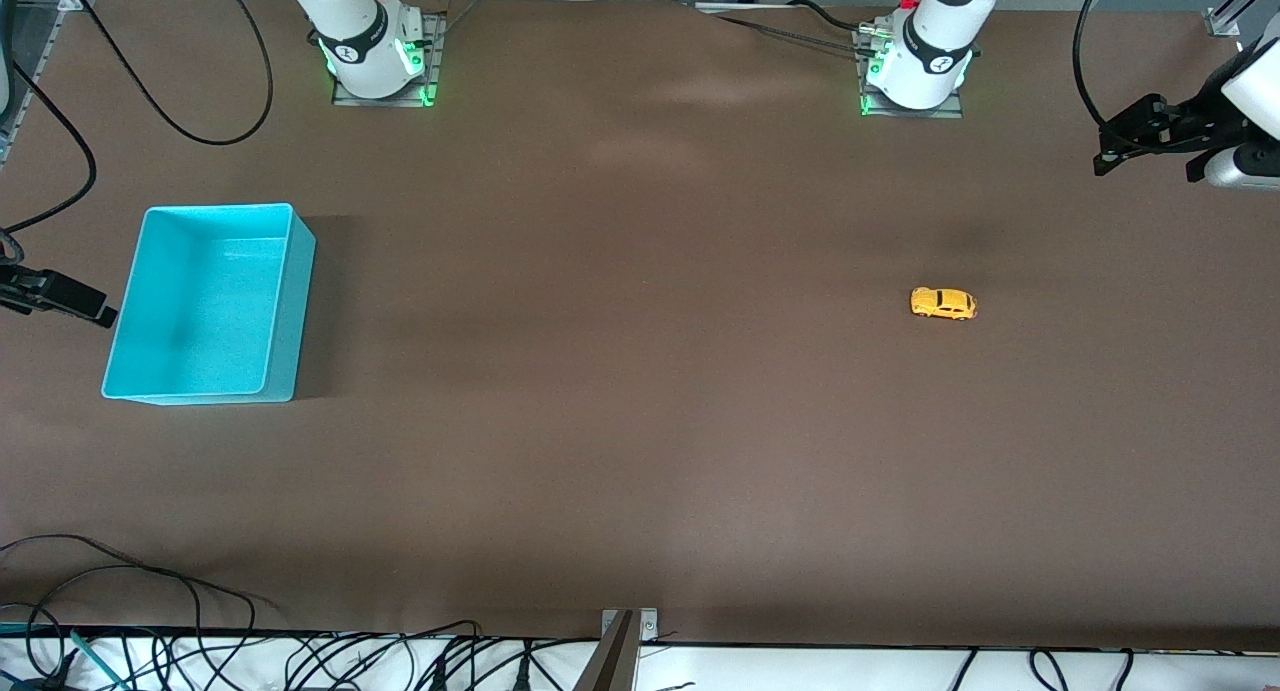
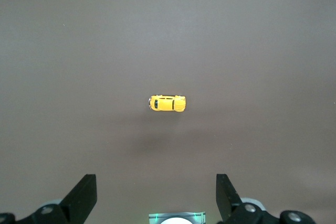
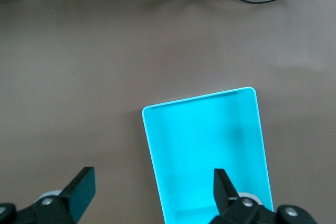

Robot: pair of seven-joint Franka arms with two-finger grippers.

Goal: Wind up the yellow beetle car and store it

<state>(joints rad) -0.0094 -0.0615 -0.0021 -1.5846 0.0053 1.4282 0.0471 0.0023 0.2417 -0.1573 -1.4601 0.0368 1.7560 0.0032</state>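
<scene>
The yellow beetle car (image 1: 943, 303) stands alone on its wheels on the brown table, toward the left arm's end. From high up, the left wrist view looks down on the car (image 2: 168, 103). My left gripper (image 2: 156, 195) is open and empty there; in the front view the left gripper (image 1: 1120, 141) hangs over the table's edge at that end. My right gripper (image 3: 152, 190) is open and empty, over the rim of the turquoise bin (image 3: 199, 99); the front view shows the right gripper (image 1: 90, 306) beside the empty bin (image 1: 300, 271).
The two arm bases (image 1: 375, 56) (image 1: 920, 66) stand along the table's edge farthest from the front camera. Black cables (image 1: 200, 121) trail near the right arm's base, and more cables (image 1: 300, 661) lie along the nearest edge. A metal bracket (image 1: 625, 641) sits at mid-edge.
</scene>
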